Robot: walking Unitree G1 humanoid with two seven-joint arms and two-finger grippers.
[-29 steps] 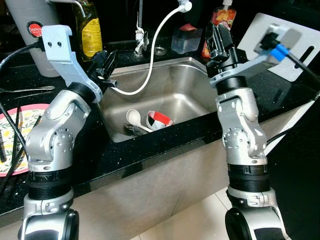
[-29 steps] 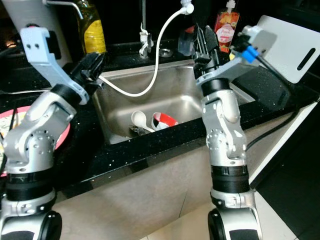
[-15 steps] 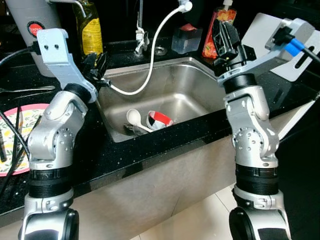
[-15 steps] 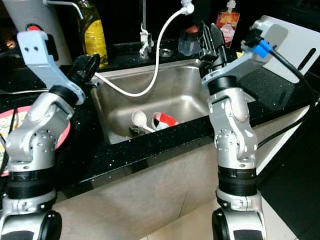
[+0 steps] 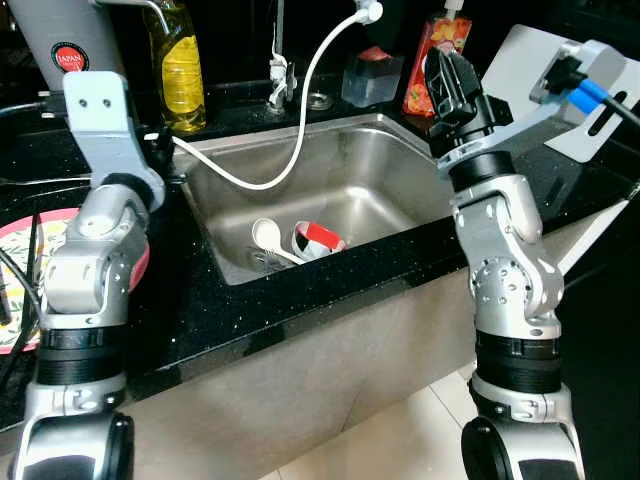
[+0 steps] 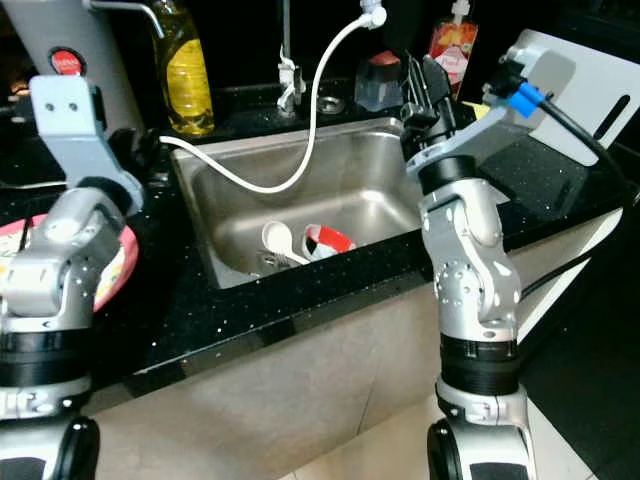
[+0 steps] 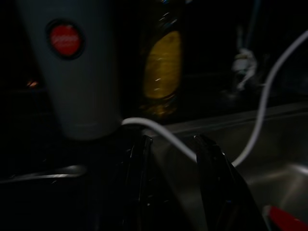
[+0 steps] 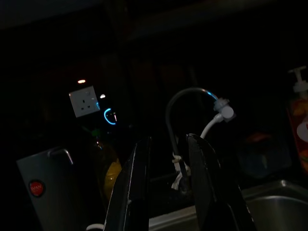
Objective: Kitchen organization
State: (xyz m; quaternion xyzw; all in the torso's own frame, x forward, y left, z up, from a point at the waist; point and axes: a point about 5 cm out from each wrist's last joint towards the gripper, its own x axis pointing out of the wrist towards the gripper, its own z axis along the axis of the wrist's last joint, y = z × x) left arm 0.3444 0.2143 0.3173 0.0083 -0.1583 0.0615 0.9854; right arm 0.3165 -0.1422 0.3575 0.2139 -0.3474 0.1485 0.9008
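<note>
A steel sink (image 5: pixel 385 175) holds a white spoon (image 5: pixel 264 234), a red-and-white cup (image 5: pixel 318 238) lying on its side, and some dark cutlery beside them. A white hose (image 5: pixel 300 110) runs from the tap across the sink's left rim. My left gripper (image 5: pixel 160 152) is low over the black counter just left of that rim, open and empty; in the left wrist view its fingers (image 7: pixel 139 183) point at the hose and a yellow bottle (image 7: pixel 161 65). My right gripper (image 5: pixel 450 85) is raised over the sink's back right corner, open with nothing in it.
A yellow oil bottle (image 5: pixel 180 65) and a grey jug with a red label (image 5: pixel 60 40) stand at the back left. A pink floral plate (image 5: pixel 20 245) lies on the left counter. A clear container (image 5: pixel 372 75), a red soap pouch (image 5: pixel 440 40) and a white cutting board (image 5: pixel 525 65) are at the back right.
My left arm has swung left, carrying its gripper from over the sink's left rim to the counter beside it. The right arm shifted slightly right and then stayed.
</note>
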